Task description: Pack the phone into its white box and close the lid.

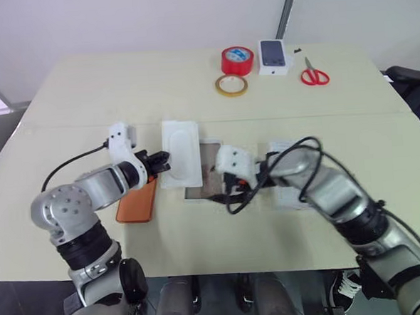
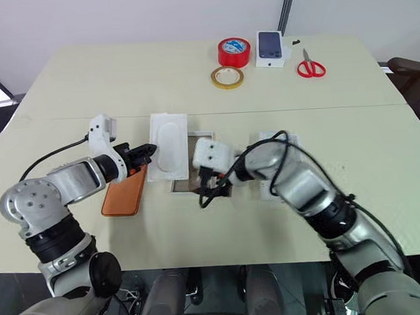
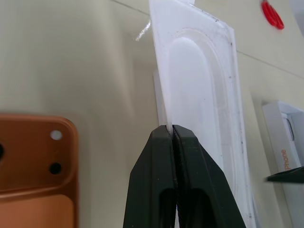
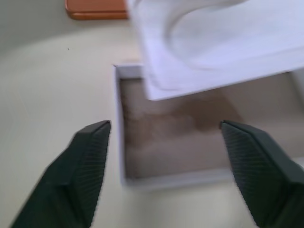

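The left gripper [image 3: 173, 130] has its jaws clenched on the edge of the white moulded insert with a rounded recess [image 1: 180, 153], holding it lifted and partly over the far-left part of the shallow white cardboard box with a brownish floor [image 4: 175, 137]. The likely reason is to keep the insert out of the tray so the floor is free for the phone.

The right gripper [image 4: 171, 142] hangs just above the box with its jaws released and spread, grasping nothing.

The flat copper-orange phone [image 1: 137, 201] lies back up on the cream table [image 1: 85, 101], just beside the left forearm and apart from the box, not yet packed.

A white piece partly hidden behind the right arm [image 1: 284, 147] may be the lid; the view does not confirm it.

Far across the table stand a red tape roll [image 1: 237, 59], a yellow tape ring [image 1: 231, 85], a small white carton picturing a dark phone [image 1: 274, 56] and red-handled scissors [image 1: 314, 73], all clear of the work.
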